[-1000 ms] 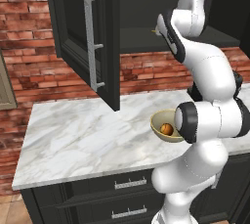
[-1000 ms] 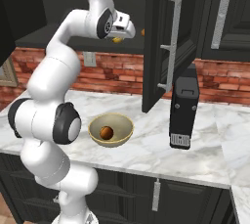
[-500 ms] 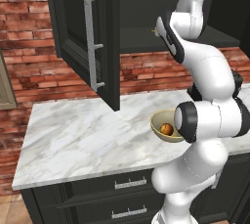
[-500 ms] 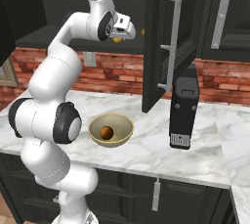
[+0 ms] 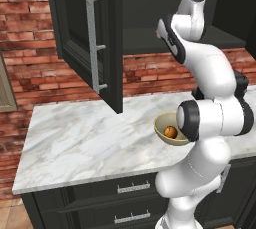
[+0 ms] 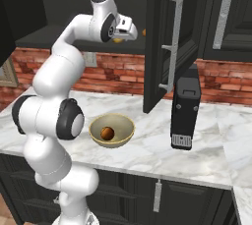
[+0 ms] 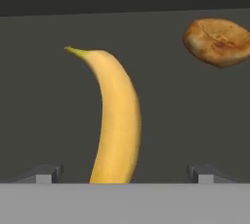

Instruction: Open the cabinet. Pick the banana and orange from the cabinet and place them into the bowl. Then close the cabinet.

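While pincer (image 7: 125, 173) gapes wide, curved yellow banana (image 7: 115, 120) lies between tips, green-tinged stem far.

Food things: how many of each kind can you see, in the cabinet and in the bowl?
Banana, on the cabinet shelf: 1
Orange, in the bowl: 1
Flat orange-brown lump, on the shelf beside the banana: 1
Total: 3
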Motion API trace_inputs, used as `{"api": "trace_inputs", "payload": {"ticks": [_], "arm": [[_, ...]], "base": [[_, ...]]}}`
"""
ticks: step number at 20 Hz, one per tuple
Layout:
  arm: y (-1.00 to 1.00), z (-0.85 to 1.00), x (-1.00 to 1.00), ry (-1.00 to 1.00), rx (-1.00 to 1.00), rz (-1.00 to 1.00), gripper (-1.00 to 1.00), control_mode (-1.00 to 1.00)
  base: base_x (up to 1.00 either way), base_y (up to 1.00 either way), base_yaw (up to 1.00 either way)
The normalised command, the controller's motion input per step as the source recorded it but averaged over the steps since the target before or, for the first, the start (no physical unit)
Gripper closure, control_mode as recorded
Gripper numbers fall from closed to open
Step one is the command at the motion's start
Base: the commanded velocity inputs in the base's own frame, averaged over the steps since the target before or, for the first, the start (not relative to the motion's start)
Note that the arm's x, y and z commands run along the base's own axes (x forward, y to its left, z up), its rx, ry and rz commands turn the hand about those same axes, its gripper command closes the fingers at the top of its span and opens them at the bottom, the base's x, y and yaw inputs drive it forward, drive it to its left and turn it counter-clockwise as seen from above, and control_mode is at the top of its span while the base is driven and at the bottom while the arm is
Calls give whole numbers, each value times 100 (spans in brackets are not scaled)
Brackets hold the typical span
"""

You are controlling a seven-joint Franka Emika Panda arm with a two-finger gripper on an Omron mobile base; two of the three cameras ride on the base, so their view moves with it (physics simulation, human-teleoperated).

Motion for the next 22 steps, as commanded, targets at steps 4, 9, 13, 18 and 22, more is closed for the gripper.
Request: {"api": "trace_inputs", "payload": {"ticks": [4,9,13,18,22], "arm": [[0,-7,36,0,0,0,-100,-100],[0,0,37,0,0,0,-100,-100],[0,-1,24,0,0,0,-100,-100],[0,-22,1,0,0,0,100,-100],[0,-8,0,0,0,0,100,-100]], "base": [[0,0,0],[0,0,0],[0,0,0],[0,0,0],[0,0,0]]}}
